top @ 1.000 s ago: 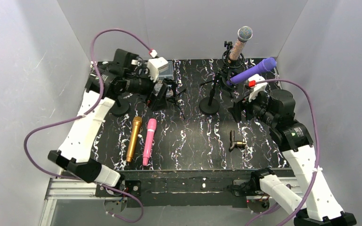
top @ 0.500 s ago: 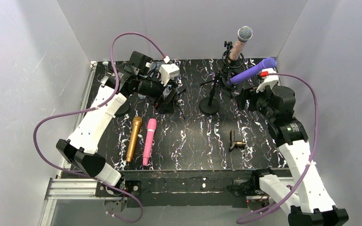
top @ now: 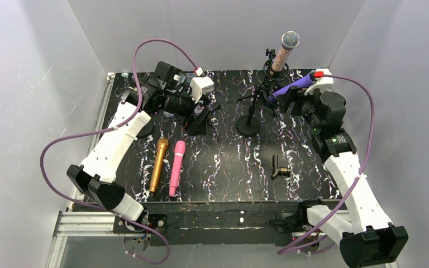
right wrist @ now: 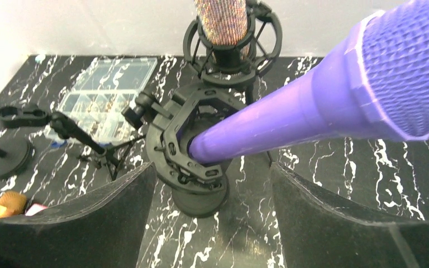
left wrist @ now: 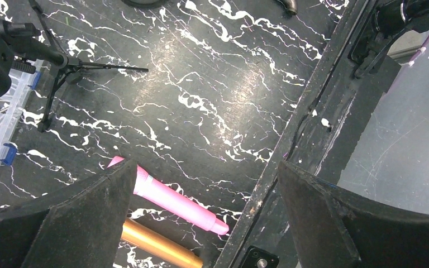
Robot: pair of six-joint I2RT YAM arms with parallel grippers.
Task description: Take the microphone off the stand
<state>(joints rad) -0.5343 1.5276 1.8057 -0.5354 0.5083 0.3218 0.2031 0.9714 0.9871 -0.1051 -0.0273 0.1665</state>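
R gripper (right wrist: 209,173) is spread wide w/ nothing pinched. The purple mic (right wrist: 313,106) runs diagonally across the gap btw its fingers in the wrist view, tail end seated in the black shock mount (right wrist: 170,139) of the stand (right wrist: 201,204) just ahead and head end close to the cam at upper right, no contact visible w/ either finger. L gripper (left wrist: 205,167) is also wide open & empty, well apart over the table (left wrist: 212,95), w/ pink mic (left wrist: 167,198) and gold mic (left wrist: 156,245) lying below it.

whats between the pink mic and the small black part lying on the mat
Only bare mat, in the top view, between the pink mic and the small black part.
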